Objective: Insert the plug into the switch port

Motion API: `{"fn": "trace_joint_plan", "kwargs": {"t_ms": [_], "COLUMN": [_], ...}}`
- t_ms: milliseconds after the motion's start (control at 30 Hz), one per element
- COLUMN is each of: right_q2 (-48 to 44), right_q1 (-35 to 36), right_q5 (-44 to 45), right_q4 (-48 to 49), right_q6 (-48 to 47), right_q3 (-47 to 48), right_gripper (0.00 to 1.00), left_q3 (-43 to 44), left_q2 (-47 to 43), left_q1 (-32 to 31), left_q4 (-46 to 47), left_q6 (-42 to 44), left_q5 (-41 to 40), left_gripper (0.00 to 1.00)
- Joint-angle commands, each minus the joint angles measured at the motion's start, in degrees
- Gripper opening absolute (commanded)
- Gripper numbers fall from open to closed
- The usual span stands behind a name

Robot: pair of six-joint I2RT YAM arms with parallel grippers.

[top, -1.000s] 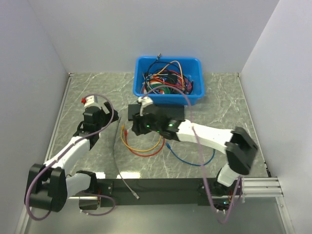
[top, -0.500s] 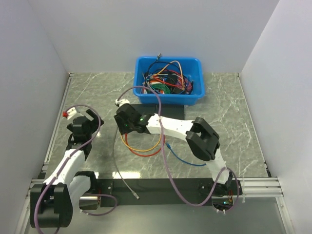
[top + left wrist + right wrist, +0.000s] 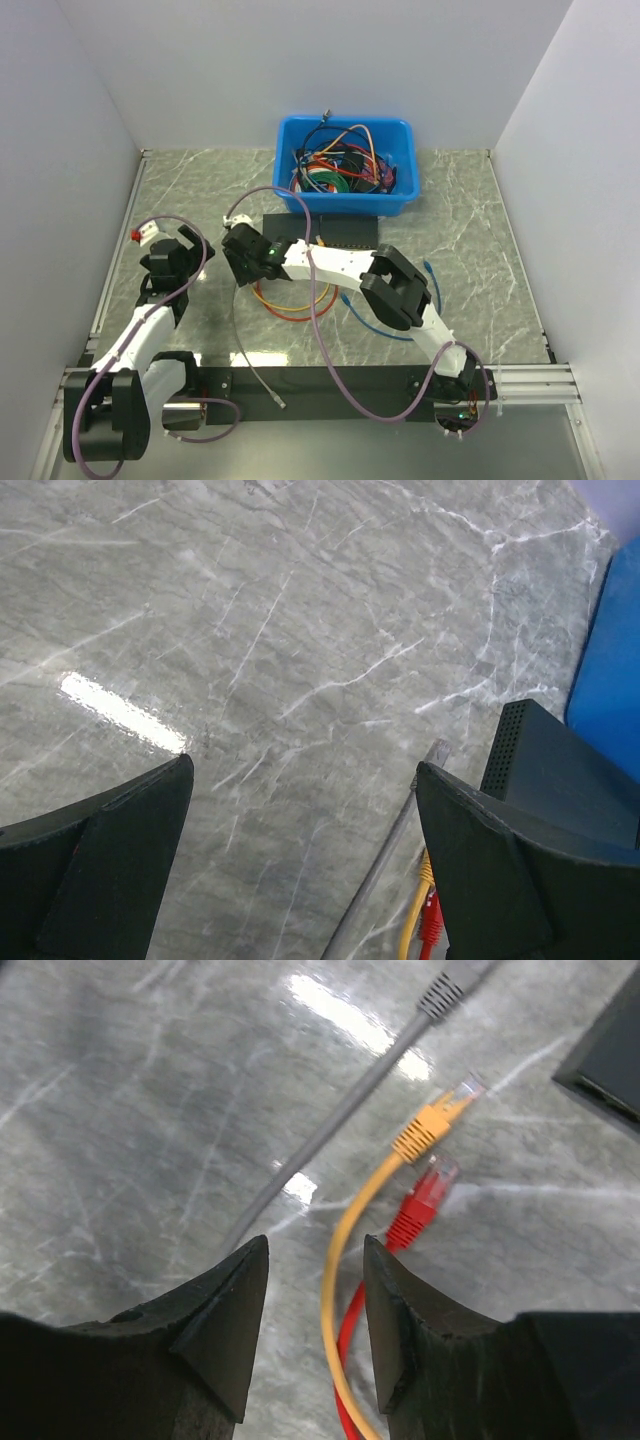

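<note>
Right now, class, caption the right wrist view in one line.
Right gripper, empty, hovers over the yellow plug and red plug beside a grey cable.

Glossy marbled tabletop (image 3: 300, 630), plastic bin (image 3: 350, 203)

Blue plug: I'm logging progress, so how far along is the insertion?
Done: nothing yet. The plug lies loose on the table, apart from the switch. In hand: nothing; the right gripper hovers open over the yellow cable, and the left gripper is open above bare table. Left: grasp the plug, carry it over, push it into the switch.
</note>
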Motion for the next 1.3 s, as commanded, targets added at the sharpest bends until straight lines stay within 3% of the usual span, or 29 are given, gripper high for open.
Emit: {"fn": "trace_joint_plan", "kwargs": {"t_ms": [0,433,533,567,633,667,733,1000,1267], "right_q2": [1.3,7.1,6.5,6.3,4.5,2.6,0.0,-22.6,-49.3], "right_q1": [0.1,0.2,0.2,0.2,0.3,0.2,0.3,0.2,0.2], "right_q5": [2.0,1.8,2.1,2.3,2.6,3.2,4.4,6.8,-7.9], "right_q4": [-1.9,-3.4,-2.8,-2.6,-1.7,-0.8,0.3,9.1,26.4], "right_q6": [1.2,2.9,2.9,2.9,2.8,2.7,1.8,-2.4,-3.9], "right_q3": [3.5,5.6,4.5,4.2,2.5,1.7,-1.4,-19.7,-44.7], "right_gripper": [0.5,0.44,0.33,0.19,0.1,0.03,0.0,0.0,0.0], "left_q3": [0.5,0.8,0.8,0.8,0.7,0.5,0.6,2.2,5.6], "left_q2": [-1.5,-0.9,-1.2,-1.4,-1.8,-2.5,-3.6,-22.3,-28.8], "left_q1": [0.3,0.3,0.3,0.3,0.3,0.3,0.3,0.1,-4.1], "left_q4": [1.7,1.4,1.2,1.1,1.1,1.1,0.3,-4.3,-10.1], "left_q6": [-0.6,-0.4,-0.3,-0.1,0.0,0.1,0.0,-6.1,-13.9], "left_q5": [0.7,1.1,0.8,0.7,0.2,0.0,0.4,12.4,23.9], "left_gripper": [0.99,0.99,0.99,0.99,0.99,0.99,0.99,0.97,0.92]}}
